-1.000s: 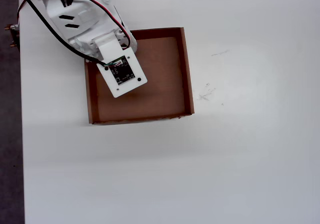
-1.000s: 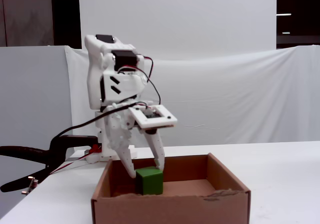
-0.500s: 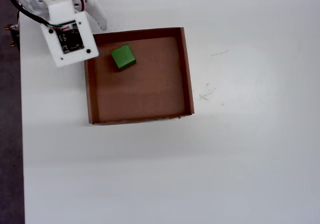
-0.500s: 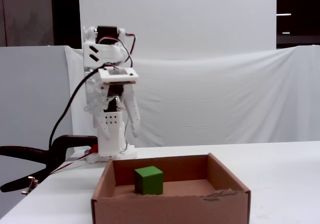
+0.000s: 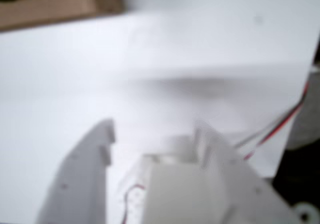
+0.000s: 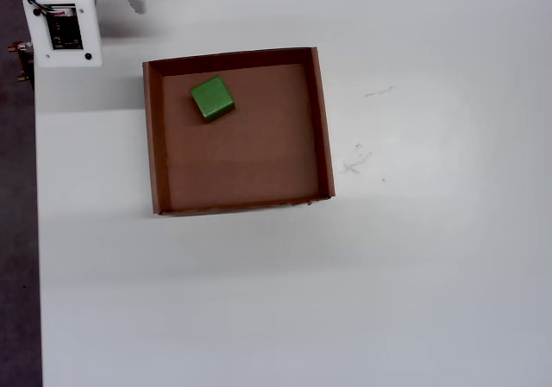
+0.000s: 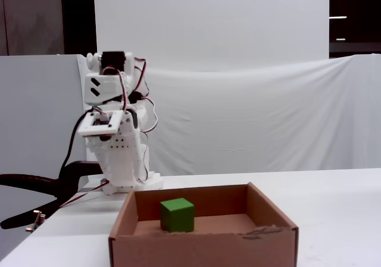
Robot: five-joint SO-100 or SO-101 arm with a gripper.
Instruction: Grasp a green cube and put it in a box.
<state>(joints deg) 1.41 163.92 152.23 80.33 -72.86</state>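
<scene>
The gripper [image 5: 150, 144] hangs over bare white table [image 5: 60, 84] in the wrist view, its two white fingers [image 5: 102, 134] parted with nothing between them, though the picture is blurred; a corner of the box [image 5: 55, 4] shows well ahead of it toward the upper left of that view, and the table's edge runs down the right side beside red and white wires [image 5: 280, 126]; in the overhead view the arm [image 6: 65, 21] sits folded at the top left corner, clear of the box [image 6: 153, 137], with the box just below and to the right of it; the green cube [image 6: 211, 98] rests on the box floor in the corner nearest the arm, close to the top wall and apart from the gripper; the table [image 6: 431, 275] lies open on the right of the box and below it, with only faint scuff marks [image 6: 355, 161] just beside the right wall; the left table edge runs close to the arm's base; in the fixed view the arm [image 7: 116, 148] stands behind the box [image 7: 202, 243], the cube [image 7: 177, 214] sits upright inside near the back left, the front wall's top edge is ragged toward its right end, a white cloth backdrop [image 7: 250, 118] closes the room behind, and a dark chair [image 7: 41, 189] stands to the left of the arm.
</scene>
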